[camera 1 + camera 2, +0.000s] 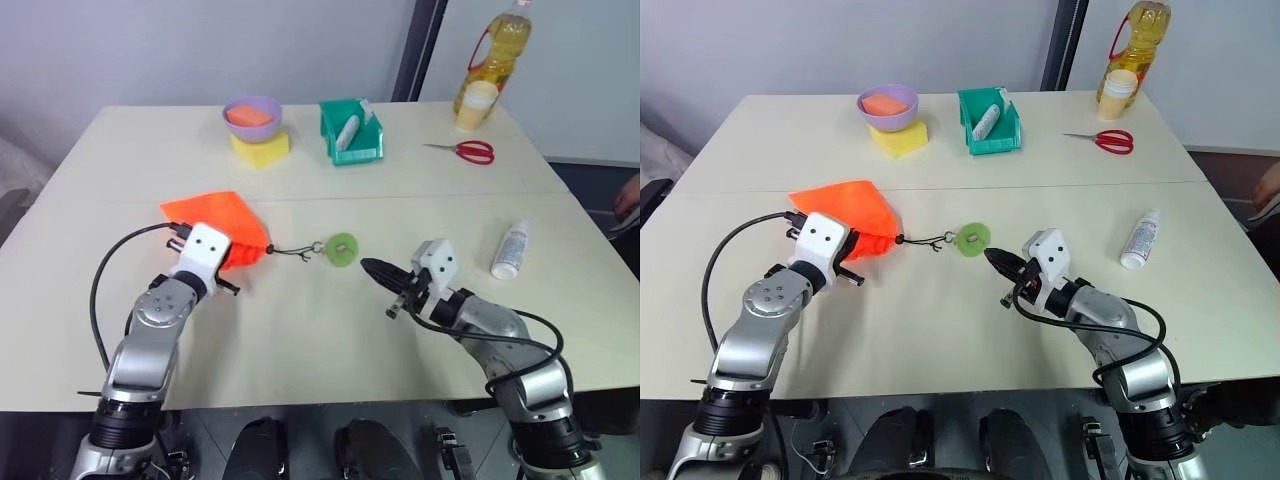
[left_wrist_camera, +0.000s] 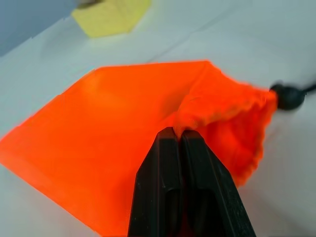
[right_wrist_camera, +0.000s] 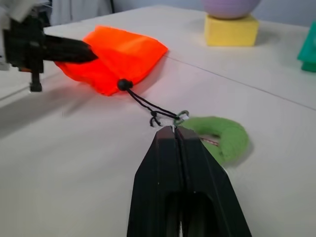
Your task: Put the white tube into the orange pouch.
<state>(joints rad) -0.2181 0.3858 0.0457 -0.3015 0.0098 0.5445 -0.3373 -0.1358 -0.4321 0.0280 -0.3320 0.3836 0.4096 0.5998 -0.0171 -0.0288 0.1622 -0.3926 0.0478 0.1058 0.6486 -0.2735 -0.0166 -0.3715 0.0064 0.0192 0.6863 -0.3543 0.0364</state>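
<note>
The left claw (image 2: 178, 132) is pinched shut on a fold of the pouch (image 1: 215, 218) near its gathered mouth. The right claw (image 3: 174, 129) has its jaws together, empty, tips short of the green disc. The tube (image 1: 511, 249) lies on the tabletop (image 1: 330, 320) beyond the right claw's outer side.

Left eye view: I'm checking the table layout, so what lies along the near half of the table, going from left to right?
Orange pouch → green disc → right tool → white tube.
</note>
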